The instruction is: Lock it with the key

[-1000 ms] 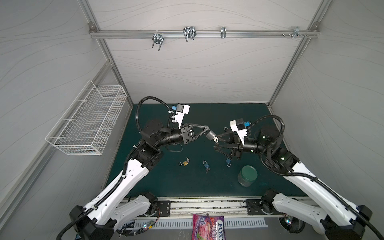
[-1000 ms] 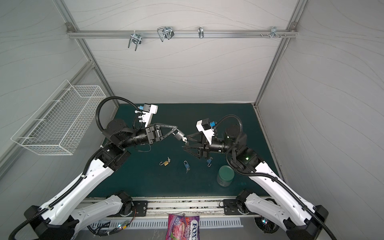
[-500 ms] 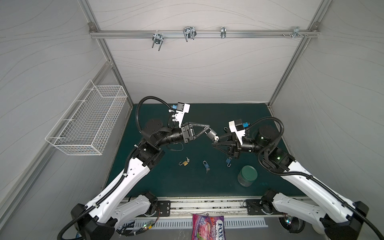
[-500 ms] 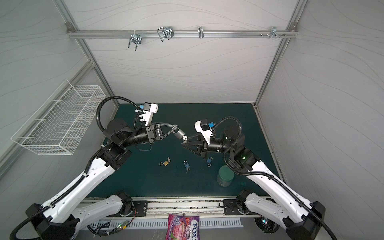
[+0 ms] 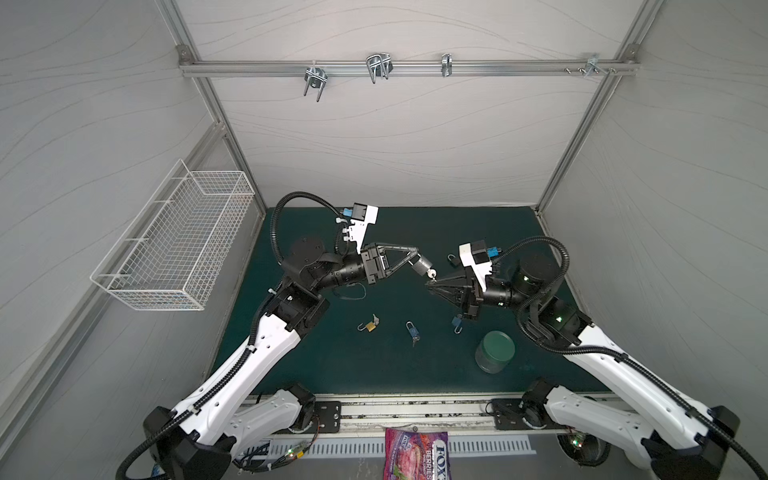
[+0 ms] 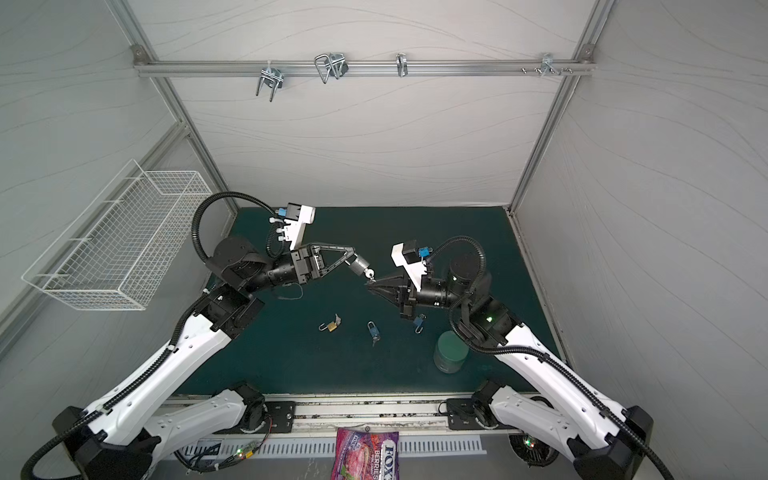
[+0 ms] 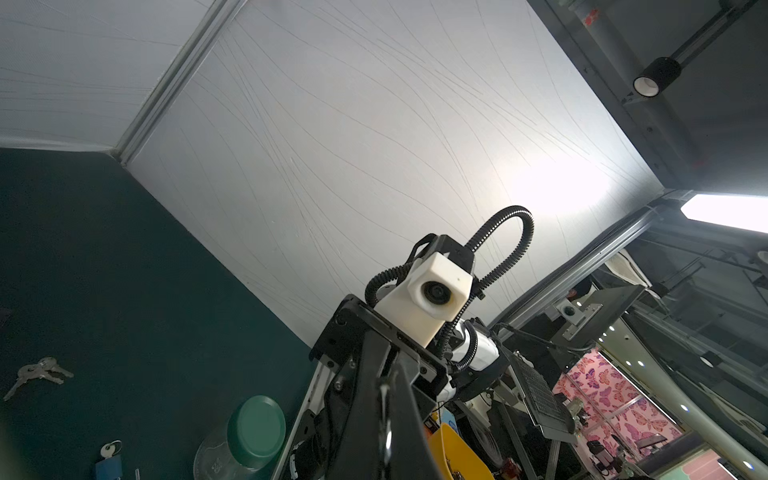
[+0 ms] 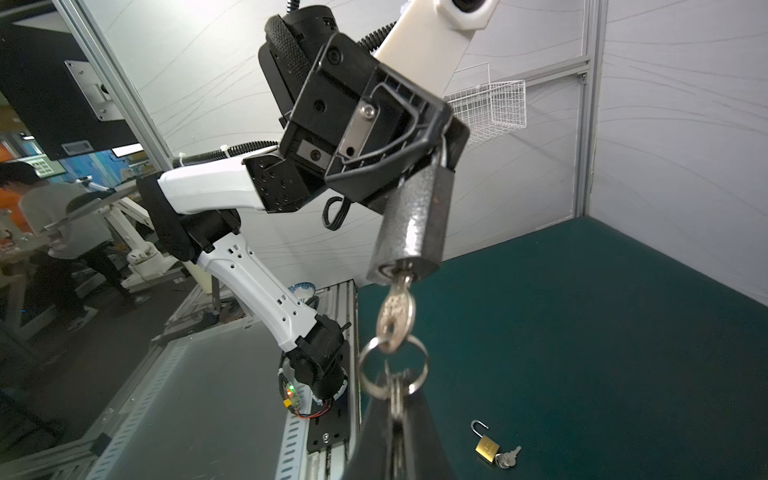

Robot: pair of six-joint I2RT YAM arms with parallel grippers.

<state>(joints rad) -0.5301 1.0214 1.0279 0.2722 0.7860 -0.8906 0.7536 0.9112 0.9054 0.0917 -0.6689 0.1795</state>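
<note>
Padlock (image 5: 422, 264) aloft over mat (image 5: 374, 374) centre, shackle clamped in left gripper (image 5: 414, 258), key (image 8: 395, 311) in keyhole. Right gripper (image 5: 430, 284), at padlock's 5 o'clock, open one second ago, now clenched on key ring (image 8: 392, 365).

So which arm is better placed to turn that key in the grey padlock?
Probably the right. The right gripper is shut on the spare key, which shares a ring with the inserted key, just under the padlock. The left gripper is occupied, shut on the padlock's top, holding it aloft.
</note>
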